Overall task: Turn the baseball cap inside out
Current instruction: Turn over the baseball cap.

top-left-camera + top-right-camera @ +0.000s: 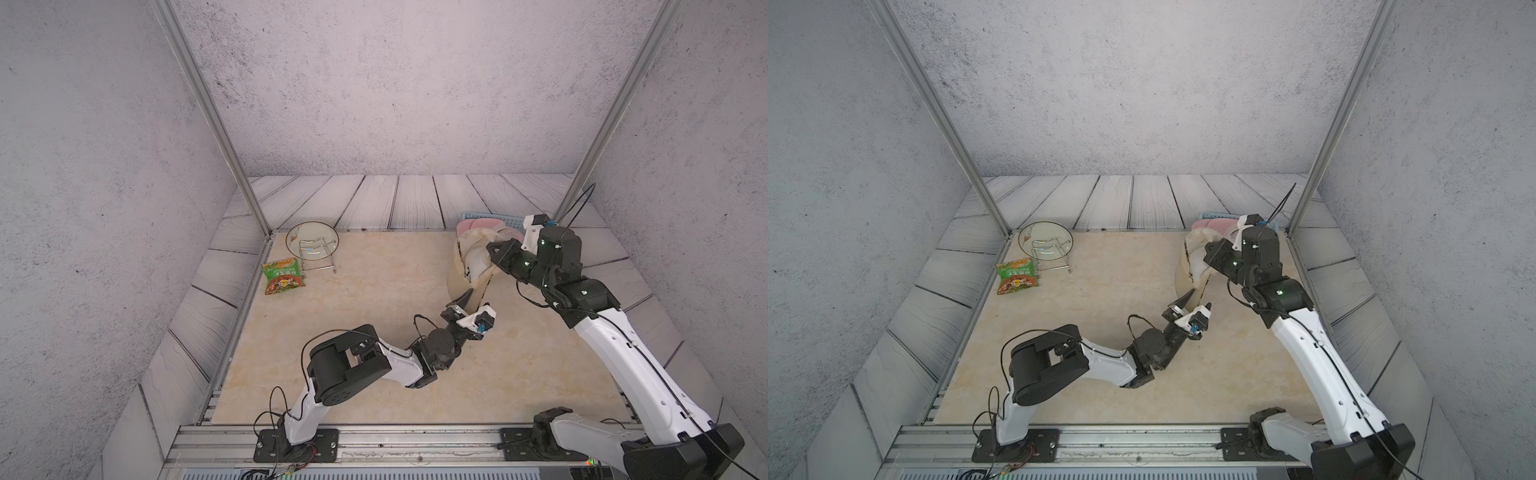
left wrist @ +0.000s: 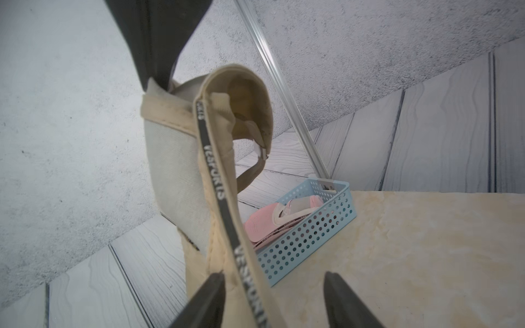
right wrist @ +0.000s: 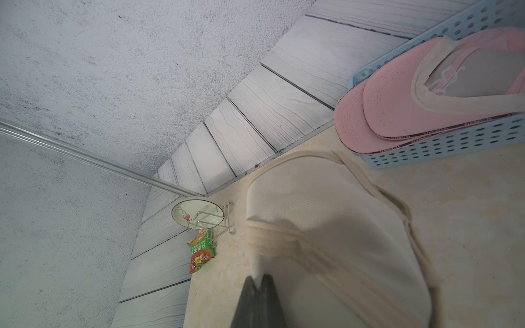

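The left gripper (image 1: 473,302) is raised well over the pale stone-look tabletop (image 1: 353,340), its jaws apart with the lower rim of the cream cap (image 1: 467,257) between them. The cap hangs lengthwise, rising away, hollow side facing that gripper, its fabric pinched tight in the right gripper (image 3: 259,279). Behind, the right arm half hides a blue basket (image 2: 312,227) of pink caps (image 3: 397,113).

grey speckled walls (image 1: 374,83) on three sides, with two slanted aluminium posts (image 1: 216,124) down to the back corners. pale wood-grain planks (image 1: 374,199) around a beige marbled surface (image 1: 374,282). metal rail (image 1: 415,436) along the near edge. soft, even light.
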